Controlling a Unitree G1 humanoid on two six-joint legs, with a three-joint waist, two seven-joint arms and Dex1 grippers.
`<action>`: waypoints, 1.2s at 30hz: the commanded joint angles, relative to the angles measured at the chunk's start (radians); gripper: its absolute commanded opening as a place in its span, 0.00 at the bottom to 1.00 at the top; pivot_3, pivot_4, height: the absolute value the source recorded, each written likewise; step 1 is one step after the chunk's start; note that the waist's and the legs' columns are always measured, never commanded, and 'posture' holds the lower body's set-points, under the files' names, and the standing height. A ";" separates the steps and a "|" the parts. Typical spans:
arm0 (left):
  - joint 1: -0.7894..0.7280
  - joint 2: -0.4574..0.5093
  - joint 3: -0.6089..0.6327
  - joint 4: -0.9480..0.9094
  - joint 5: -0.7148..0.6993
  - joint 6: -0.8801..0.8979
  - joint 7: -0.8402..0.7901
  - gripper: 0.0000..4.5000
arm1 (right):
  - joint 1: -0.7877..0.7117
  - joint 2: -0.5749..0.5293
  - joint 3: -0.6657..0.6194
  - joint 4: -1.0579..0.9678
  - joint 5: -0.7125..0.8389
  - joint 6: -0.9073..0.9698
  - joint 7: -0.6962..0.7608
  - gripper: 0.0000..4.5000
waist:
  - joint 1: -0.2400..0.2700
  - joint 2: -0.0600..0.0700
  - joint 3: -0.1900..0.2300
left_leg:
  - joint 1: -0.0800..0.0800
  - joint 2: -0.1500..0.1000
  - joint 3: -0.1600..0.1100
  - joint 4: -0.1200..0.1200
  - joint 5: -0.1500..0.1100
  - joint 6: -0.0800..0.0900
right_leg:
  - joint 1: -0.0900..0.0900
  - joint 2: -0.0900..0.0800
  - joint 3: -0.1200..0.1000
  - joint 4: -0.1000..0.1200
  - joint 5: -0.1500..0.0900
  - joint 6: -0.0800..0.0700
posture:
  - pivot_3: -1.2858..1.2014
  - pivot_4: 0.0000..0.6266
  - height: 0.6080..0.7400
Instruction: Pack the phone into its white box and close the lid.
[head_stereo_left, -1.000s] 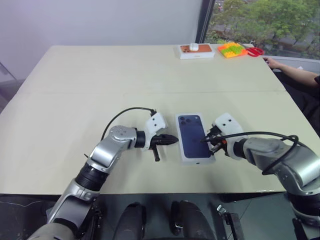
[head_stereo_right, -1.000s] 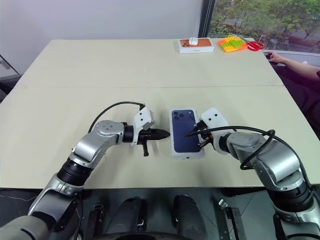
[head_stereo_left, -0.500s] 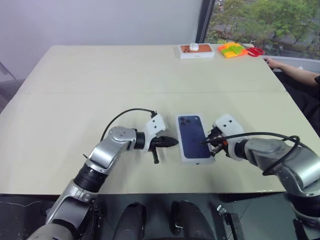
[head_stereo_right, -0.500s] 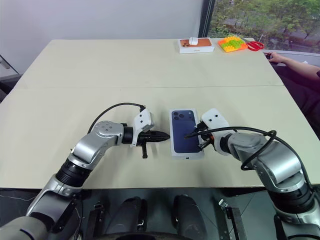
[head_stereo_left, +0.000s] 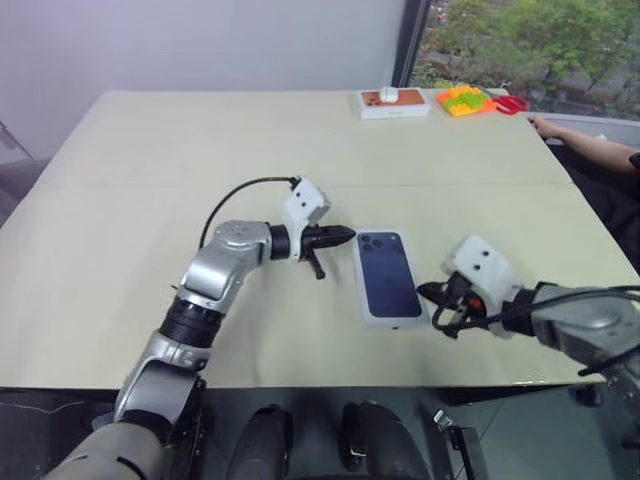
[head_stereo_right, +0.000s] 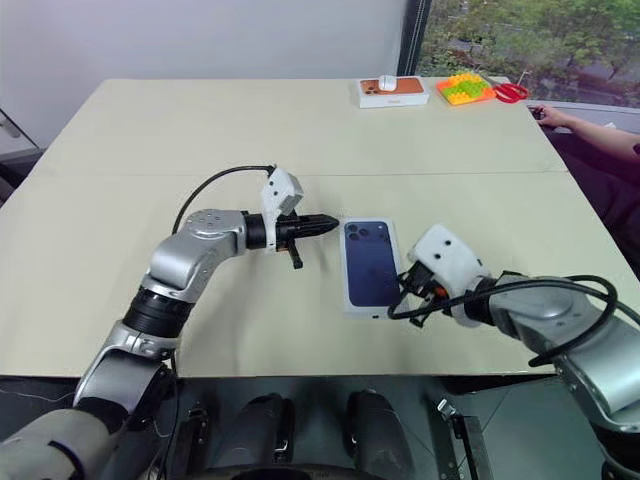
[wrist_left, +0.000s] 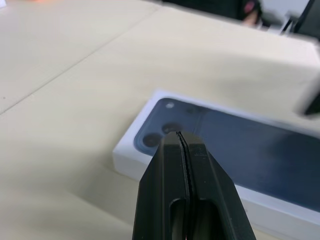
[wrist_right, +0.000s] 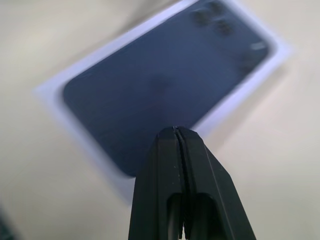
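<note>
- Left gripper (head_stereo_left: 345, 236), fingers pressed together, reaches over the middle of the bench (head_stereo_left: 140, 200), pointing toward the robot's right.
- Right gripper (head_stereo_left: 430, 293), likewise closed and empty, hovers near the bench's front edge, angled down and leftward.

A: What colours are you seeing on the lid (head_stereo_left: 388, 277)?

B: You've got a white border round a dark navy phone picture, with darker camera rings in one corner.

A: And the table (head_stereo_left: 150, 180)?

B: Pale beige, plain. At your far edge, the small box (head_stereo_left: 393, 103) is orange on top with white sides, beside a block (head_stereo_left: 464, 99) chequered orange, yellow and green, and red scissors (head_stereo_left: 510, 103).
</note>
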 joint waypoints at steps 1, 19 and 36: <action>-0.039 -0.035 -0.100 0.075 0.105 -0.044 0.028 0.00 | 0.001 0.032 0.062 -0.009 -0.021 0.011 -0.042 0.01 | 0.001 0.000 0.000 | 0.000 0.000 0.000 0.000 0.000 0.000 | 0.000 0.000 0.000 0.000 0.000 0.000 | 0.52 0.24 1.00; 0.053 -0.043 0.032 -0.018 0.064 -0.036 0.056 0.00 | 0.000 0.182 0.015 0.019 -0.104 -0.088 -0.179 0.01 | -0.003 -0.004 -0.010 | 0.003 0.003 -0.001 0.000 0.000 0.000 | 0.003 0.001 0.000 0.001 0.000 0.000 | 0.52 0.24 1.00; 0.420 0.268 0.491 -0.105 -0.059 -0.155 0.114 0.00 | 0.011 0.256 -0.246 0.448 -0.172 -0.432 -0.092 0.01 | 0.005 -0.002 -0.009 | 0.001 0.002 0.001 0.000 0.000 0.000 | 0.001 -0.002 0.000 0.001 0.000 0.000 | 0.52 0.24 1.00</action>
